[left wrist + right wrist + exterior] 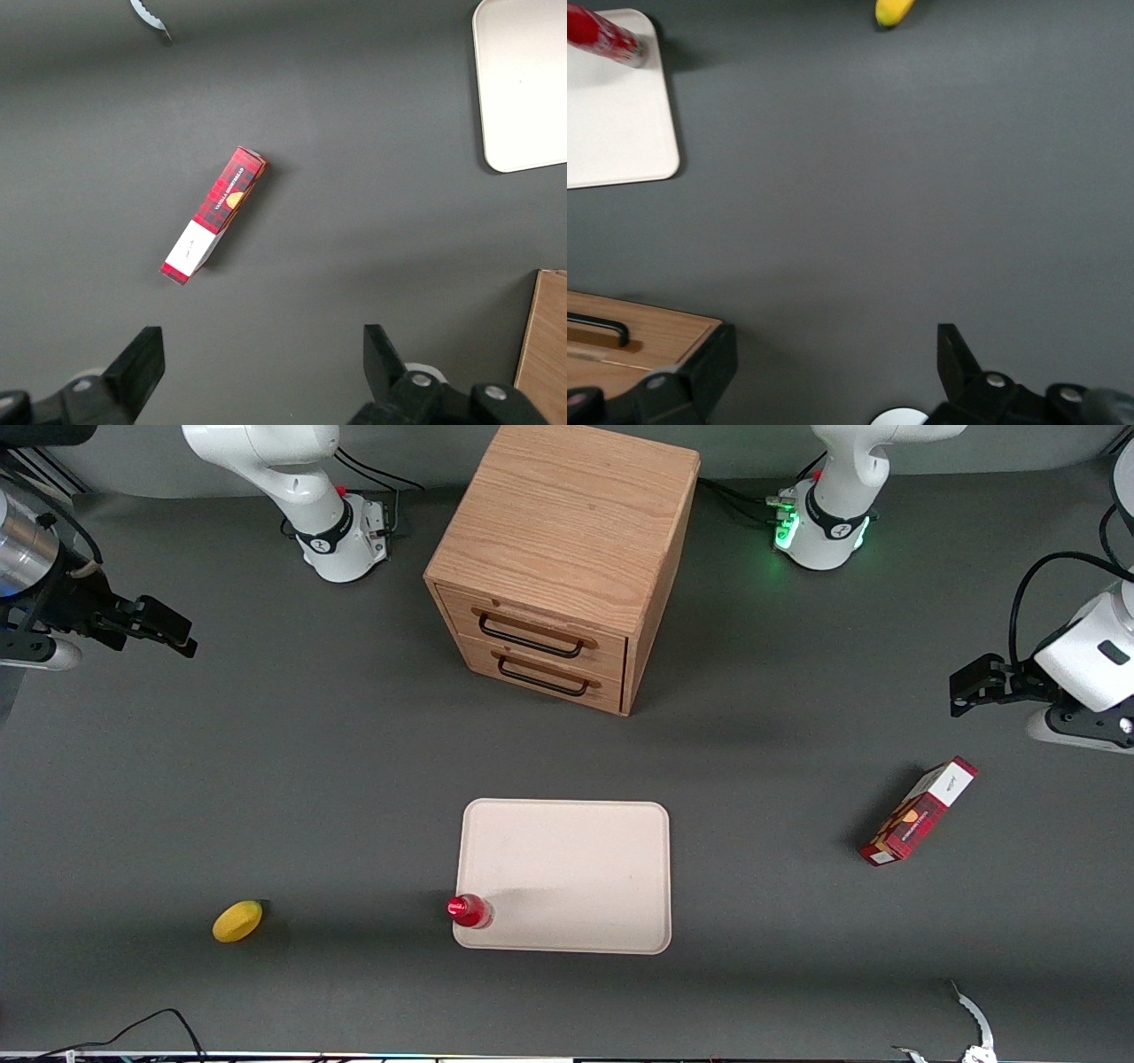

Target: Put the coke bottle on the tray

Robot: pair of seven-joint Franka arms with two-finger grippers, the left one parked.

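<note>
Since the coke bottle [469, 911] already stands upright on the tray [585, 850], in the corner nearest the front camera and toward my working arm's end, I judge the placing itself done and the step in hand to be the retreat. The bottle sits well apart from my gripper [173, 633], lower and much nearer the front camera than it, and nothing of the arm touches it. The gripper hangs above bare table at the working arm's end, its two fingers spread apart with nothing between them, which the wrist view [833, 363] confirms. The tray lies between the gripper and the parked arm's end of the table. A yellow lemon [237, 920] rests on the table nearer the front camera than the gripper, beside the tray but clear of it. The wooden drawer cabinet [567, 558] stands farther from the front camera than the tray. Next I'd simply keep the arm clear; the bottle is close to the rim, so I want no sweep near it
</note>
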